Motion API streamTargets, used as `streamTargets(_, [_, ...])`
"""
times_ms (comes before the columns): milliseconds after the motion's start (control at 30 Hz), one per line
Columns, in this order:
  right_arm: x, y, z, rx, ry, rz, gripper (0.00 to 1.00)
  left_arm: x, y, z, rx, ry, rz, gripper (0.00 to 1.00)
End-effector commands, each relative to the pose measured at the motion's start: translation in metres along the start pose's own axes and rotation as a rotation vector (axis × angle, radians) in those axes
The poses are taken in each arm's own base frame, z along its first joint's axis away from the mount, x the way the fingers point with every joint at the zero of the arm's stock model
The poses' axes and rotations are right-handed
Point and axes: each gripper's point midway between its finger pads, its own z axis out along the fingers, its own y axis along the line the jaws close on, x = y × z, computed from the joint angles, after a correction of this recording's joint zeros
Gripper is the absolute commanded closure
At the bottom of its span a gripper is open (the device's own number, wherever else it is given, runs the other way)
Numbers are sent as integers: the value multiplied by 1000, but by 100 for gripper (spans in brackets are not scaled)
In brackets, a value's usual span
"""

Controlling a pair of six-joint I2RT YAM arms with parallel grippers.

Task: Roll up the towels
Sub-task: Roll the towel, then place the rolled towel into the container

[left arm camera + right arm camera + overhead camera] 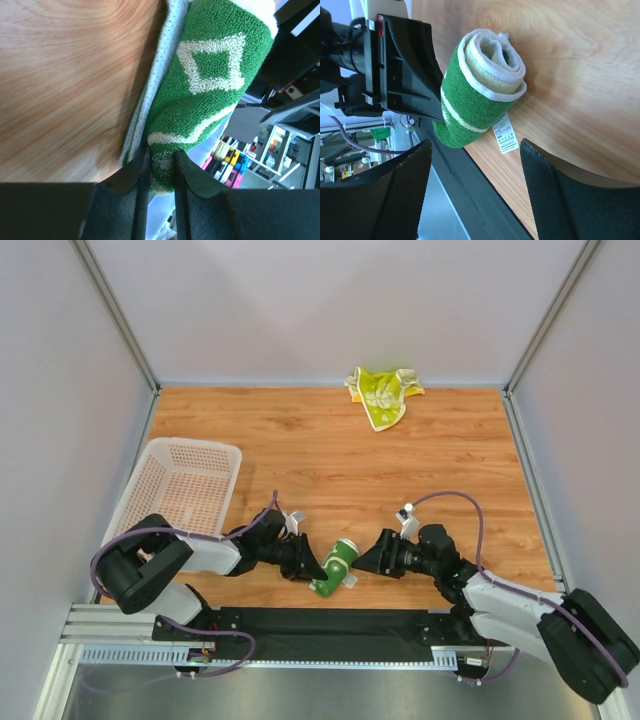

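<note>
From above, you see the rolled dark green terry towel with white diamond pattern point(337, 568) at the 6 o'clock edge of the wooden counter point(330, 460), its long axis running 1 to 7 o'clock. Your left tool point(312, 567) meets it from 9 o'clock. The right tool point(368, 558) sits just beside it at 3 o'clock. The crumpled yellow and lime-green cloth point(382, 395) lies unrolled at 12 o'clock, well apart; I judge your right arm slightly nearer. The white perforated plastic basket point(180, 480) stands at 9 o'clock.

In the left wrist view, the tool is clamped on the roll's looped-pile end.

In the right wrist view, the fingers stand apart, holding nothing, and the roll's spiral end faces them.
</note>
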Motion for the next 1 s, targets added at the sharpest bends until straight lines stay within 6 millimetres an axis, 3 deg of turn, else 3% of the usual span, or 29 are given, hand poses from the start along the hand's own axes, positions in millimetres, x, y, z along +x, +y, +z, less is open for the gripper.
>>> streamTargets(0, [-6, 6, 12, -26, -45, -12, 28, 8, 53, 0, -208, -12, -94, 96])
streamTargets(333, [6, -1, 37, -11, -8, 11, 32, 16, 64, 2, -199, -2, -158, 98])
streamTargets(600, [7, -6, 45, 20, -25, -8, 42, 22, 65, 7, -141, 14, -203, 99])
streamTargets(967, [15, -12, 60, 15, -15, -9, 43, 25, 67, 7, -116, 14, -216, 99])
